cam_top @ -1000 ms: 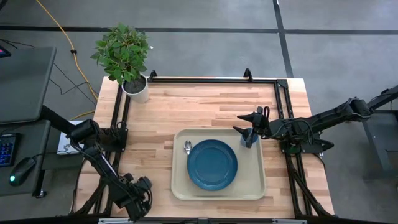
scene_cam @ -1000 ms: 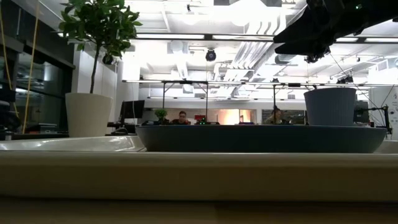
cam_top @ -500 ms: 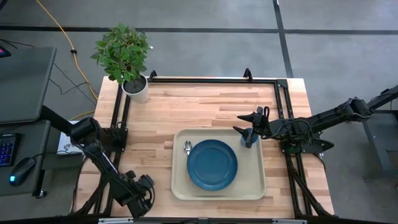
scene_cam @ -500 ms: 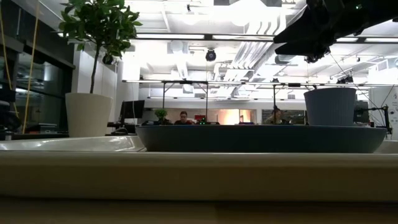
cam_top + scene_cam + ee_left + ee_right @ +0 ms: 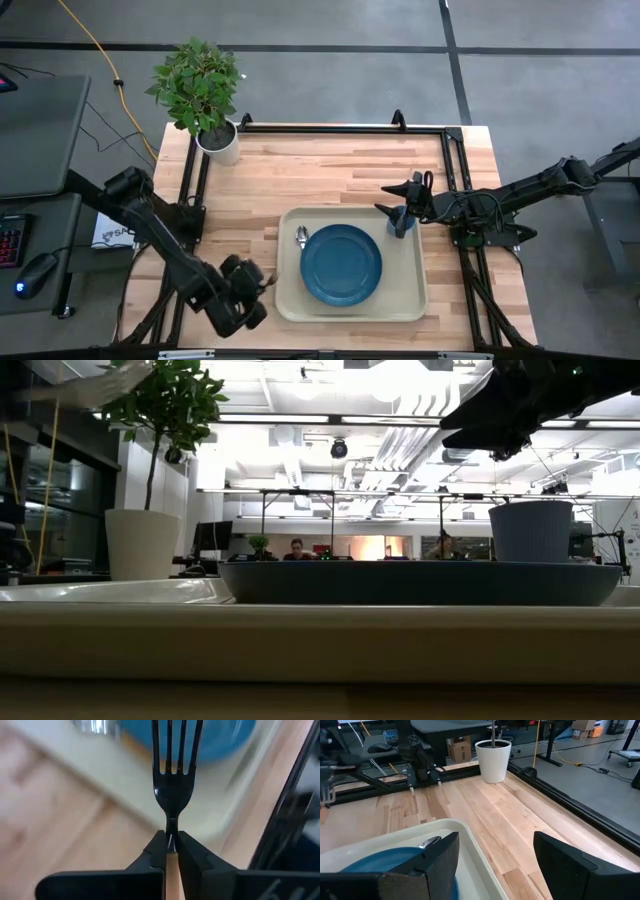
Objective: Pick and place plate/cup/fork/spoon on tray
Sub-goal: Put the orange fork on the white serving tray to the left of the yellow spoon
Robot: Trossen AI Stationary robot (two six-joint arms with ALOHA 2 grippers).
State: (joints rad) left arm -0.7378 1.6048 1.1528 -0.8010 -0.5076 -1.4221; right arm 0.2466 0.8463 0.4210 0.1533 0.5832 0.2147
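Observation:
The dark-blue plate (image 5: 341,263) lies on the beige tray (image 5: 350,312). The spoon (image 5: 302,237) lies on the tray by the plate's left rim; its bowl also shows in the right wrist view (image 5: 430,842). The blue cup (image 5: 401,222) stands on the tray's far right corner and shows in the low view (image 5: 530,530). My left gripper (image 5: 255,290) hangs just left of the tray, shut on the fork (image 5: 172,775), whose tines point at the tray. My right gripper (image 5: 392,200) hangs open above the cup, touching nothing. My left gripper pinches the fork's slim neck (image 5: 171,827), just behind the tines, between its two fingertips. The rest of the handle is hidden between the fingers. The fork sticks out forward along the fingers, tines toward the tray and plate, lifted clear of the table.
A white plant pot (image 5: 220,145) with a leafy plant stands at the table's far left corner. Black frame rails (image 5: 345,128) run along the far, left and right edges. Bare wood lies between the pot and the tray.
My left gripper has swung from the table's near left corner toward the right and a little toward the far edge, carrying the fork up to the tray's left rim. My right gripper has kept still above the cup.

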